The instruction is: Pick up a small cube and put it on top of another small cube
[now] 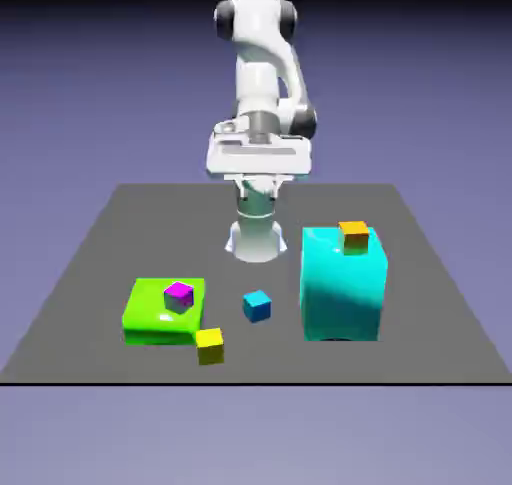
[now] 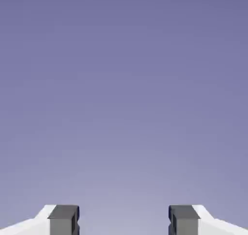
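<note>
"Exterior view: any logos on that blue cube [image 1: 257, 306]?"
"lol no readable writing, it's on the bench [image 1: 230, 273] between green block [image 1: 165, 313] and cyan block [image 1: 342, 285]. Fingers [image 2: 64, 220] wide apart."

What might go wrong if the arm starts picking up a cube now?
The open gripper could knock the orange cube off the tall cyan block in passing. Reaching for the yellow cube, a finger might bump the green block close beside it.
</note>
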Tool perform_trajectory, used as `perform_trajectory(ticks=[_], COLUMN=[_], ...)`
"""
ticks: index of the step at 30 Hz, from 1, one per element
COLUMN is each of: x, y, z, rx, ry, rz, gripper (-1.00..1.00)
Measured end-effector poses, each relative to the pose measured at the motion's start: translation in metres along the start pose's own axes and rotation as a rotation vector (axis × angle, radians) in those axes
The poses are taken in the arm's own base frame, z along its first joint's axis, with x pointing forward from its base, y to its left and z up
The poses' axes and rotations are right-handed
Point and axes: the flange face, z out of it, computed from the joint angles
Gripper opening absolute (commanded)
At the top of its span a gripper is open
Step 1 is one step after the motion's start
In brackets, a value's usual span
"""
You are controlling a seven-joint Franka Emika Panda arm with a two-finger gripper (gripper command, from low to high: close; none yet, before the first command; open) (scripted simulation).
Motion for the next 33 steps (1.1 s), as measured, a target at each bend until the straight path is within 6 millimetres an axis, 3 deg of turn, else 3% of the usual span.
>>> perform_trajectory(ticks=[4, 9, 17, 19, 24, 25, 27, 32, 33], x=[-0.006, -0.028, -0.092, -0.097, -0.146, -0.149, -0.149, -0.100, -0.101], y=[0.044, 0.103, 0.187, 0.191, 0.210, 0.212, 0.212, 0.192, 0.197], z=[0.056, 0.113, 0.171, 0.174, 0.211, 0.213, 0.213, 0.177, 0.177], rx=[-0.208, -0.461, -0.850, -0.876, -0.876, -0.876, -0.876, -0.874, -0.906], ry=[-0.167, -0.371, -0.709, -0.735, -0.735, -0.735, -0.735, -0.736, -0.744], rz=[0.243, 0.560, 1.081, 1.117, 1.117, 1.117, 1.117, 1.118, 1.127], gripper=[0.00, 0.00, 0.00, 0.00, 0.00, -1.00, -1.00, -1.00, -1.00])
